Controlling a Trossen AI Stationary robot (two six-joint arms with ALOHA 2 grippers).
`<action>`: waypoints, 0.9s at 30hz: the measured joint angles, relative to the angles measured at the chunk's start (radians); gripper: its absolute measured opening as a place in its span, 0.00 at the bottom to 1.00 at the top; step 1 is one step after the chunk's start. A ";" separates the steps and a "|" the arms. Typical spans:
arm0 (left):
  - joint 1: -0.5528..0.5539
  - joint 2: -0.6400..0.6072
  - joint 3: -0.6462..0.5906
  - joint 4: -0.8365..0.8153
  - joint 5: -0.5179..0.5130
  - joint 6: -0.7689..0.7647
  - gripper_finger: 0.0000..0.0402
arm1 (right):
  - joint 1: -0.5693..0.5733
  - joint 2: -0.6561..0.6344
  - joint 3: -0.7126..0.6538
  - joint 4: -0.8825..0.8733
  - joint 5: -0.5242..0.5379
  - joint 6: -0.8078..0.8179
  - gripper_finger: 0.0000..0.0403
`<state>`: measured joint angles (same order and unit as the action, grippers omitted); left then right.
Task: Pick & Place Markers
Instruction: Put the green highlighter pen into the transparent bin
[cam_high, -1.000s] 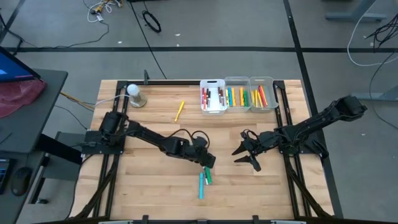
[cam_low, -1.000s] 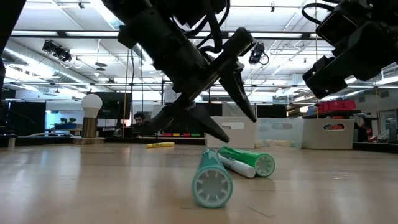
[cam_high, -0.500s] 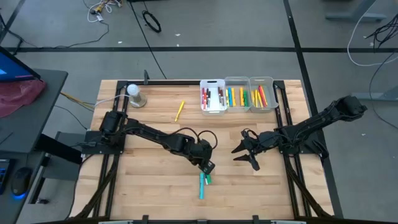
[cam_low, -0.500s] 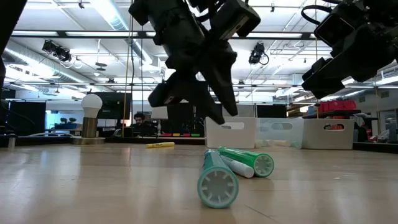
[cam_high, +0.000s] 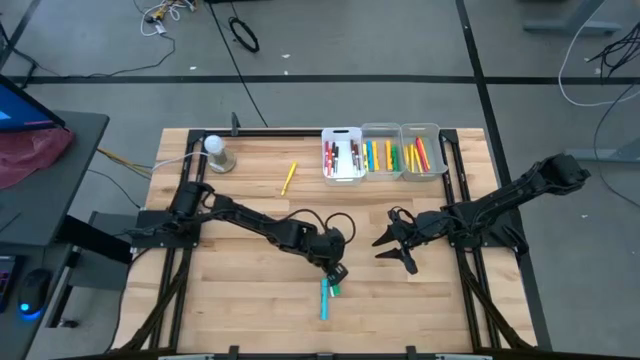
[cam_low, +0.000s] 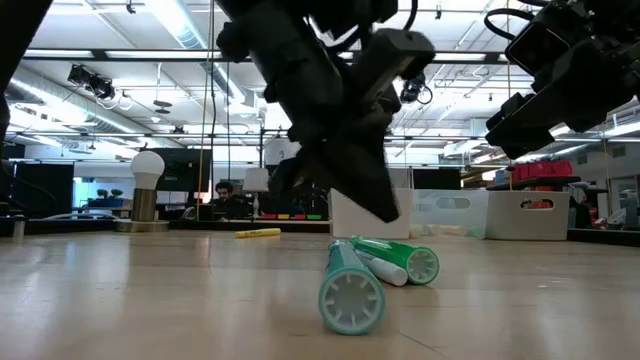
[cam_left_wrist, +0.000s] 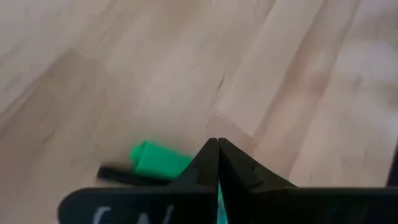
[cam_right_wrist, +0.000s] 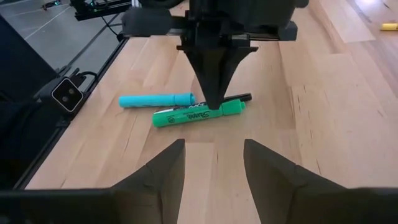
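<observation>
A wooden table (cam_high: 240, 290) is seen from above, with two dark robot arms reaching in from either side. Most of the markers already stand sorted in three small bins (cam_high: 383, 152) at the table's far edge: red and pink ones in the white bin, yellow, orange and green in the two clear bins beside it. That part of the job looks done.

Going left to right, what is left is this. A single yellow marker (cam_high: 289, 177) lies alone on the bare wood, near the bins and well apart from both arms. Closer to the front edge, a cyan marker (cam_right_wrist: 157, 100) and a green marker (cam_right_wrist: 198, 114) lie just beside each other. A third, thinner pen with a white barrel and dark tip (cam_low: 381, 267) rests against the green one.

The left gripper (cam_high: 335, 271) is down over this front cluster. Its fingers are pressed fully together into one point, and the wrist view shows nothing between them; the tip sits at the green marker's barrel. The closure appears to have missed, so the pick likely needs another try.

The right gripper (cam_high: 397, 247) waits further right, fingers spread apart and holding nothing, pointing toward the cluster.

The green marker carries black lettering that reads "Sharpie". No other writing is legible.
</observation>
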<state>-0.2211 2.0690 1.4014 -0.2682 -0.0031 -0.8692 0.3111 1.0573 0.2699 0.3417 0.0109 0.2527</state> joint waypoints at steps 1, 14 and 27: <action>0.000 0.003 0.001 0.018 -0.011 0.003 0.01 | 0.000 0.000 0.000 0.000 0.000 0.000 0.41; 0.007 -0.021 0.001 -0.001 0.068 0.185 0.01 | 0.000 0.000 0.000 -0.004 0.001 0.013 0.41; -0.010 0.002 -0.001 -0.062 -0.001 0.233 0.01 | 0.000 0.000 0.000 0.000 0.029 0.016 0.41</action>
<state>-0.2312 2.0708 1.4003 -0.3299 -0.0042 -0.6363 0.3115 1.0573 0.2699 0.3416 0.0398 0.2684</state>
